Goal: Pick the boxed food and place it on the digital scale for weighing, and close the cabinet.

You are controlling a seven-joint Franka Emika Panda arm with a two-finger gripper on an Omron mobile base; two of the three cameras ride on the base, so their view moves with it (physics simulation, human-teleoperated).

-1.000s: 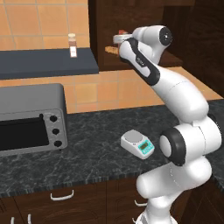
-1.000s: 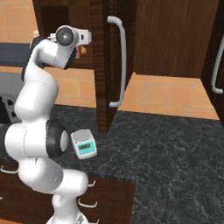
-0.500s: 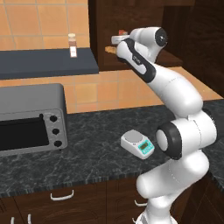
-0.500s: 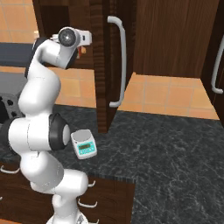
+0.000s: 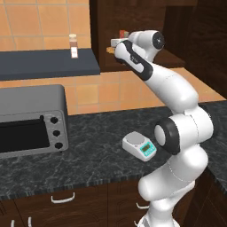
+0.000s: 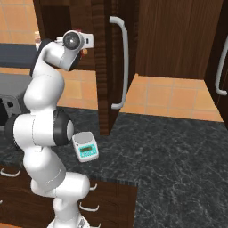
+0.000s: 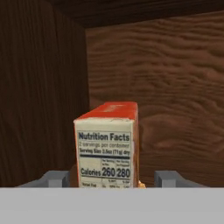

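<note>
**Approach to the boxed food inside the cabinet**

Left base view: The arm reaches up from the table into the open cabinet (image 5: 133, 26), its hand at shelf level. A sliver of red at the hand is probably the boxed food (image 5: 123, 33). The digital scale (image 5: 140, 146) sits on the dark speckled table (image 5: 88, 146), well below the cabinet and just beside the arm's lower body, its plate bare. A grey toaster oven (image 5: 31, 119) stands on the table, far to the left of the cabinet; a spice jar (image 5: 73, 46) stands on a dark shelf beside the cabinet.

Right base view: The cabinet door (image 6: 107, 67) stands open, edge-on, its long silver handle (image 6: 121, 62) facing the room. The scale lies on the table just below the door.

Hand view: The boxed food (image 7: 107, 144) stands upright near the cabinet's back corner, nutrition panel toward the camera. The end effector (image 7: 111, 178) is spread wide, a fingertip (image 7: 54, 178) on each side of the carton, apparently not touching it.

Judgement: The pick step is in hand. The next move calls for closing on the carton and withdrawing it clear of the door. Placing and door closing remain.
</note>
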